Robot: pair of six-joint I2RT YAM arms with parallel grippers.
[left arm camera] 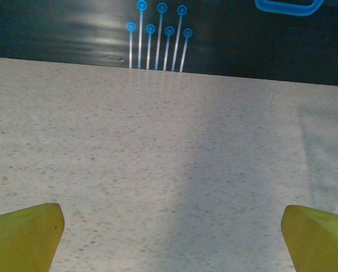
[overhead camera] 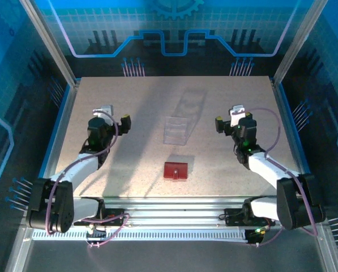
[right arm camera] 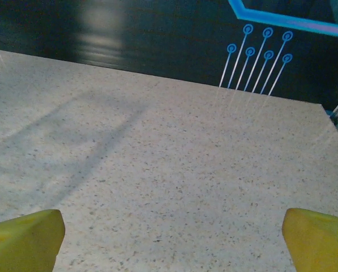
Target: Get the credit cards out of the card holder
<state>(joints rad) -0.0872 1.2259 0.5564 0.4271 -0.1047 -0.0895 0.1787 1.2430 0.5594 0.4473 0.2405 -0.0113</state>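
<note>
The left gripper (left arm camera: pixel 171 232) hovers over bare table (overhead camera: pixel 129 170) on the left, its yellow fingers spread wide with nothing between them. At the centre, near the front edge, lies the card holder (overhead camera: pixel 175 170), well apart from both arms. It is probably light and fairly stiff, liable to slide on the smooth speckled top, so one arm should pin an outer edge while the other lifts the flap at the small tab. The credit cards are presumably thin and slick, best pinched by an exposed edge. The holder is a small red rectangle, folded shut. Just beyond it sits a clear plastic box (overhead camera: pixel 177 130). The right gripper (right arm camera: pixel 171 232), on the right, is equally wide and empty.
</note>
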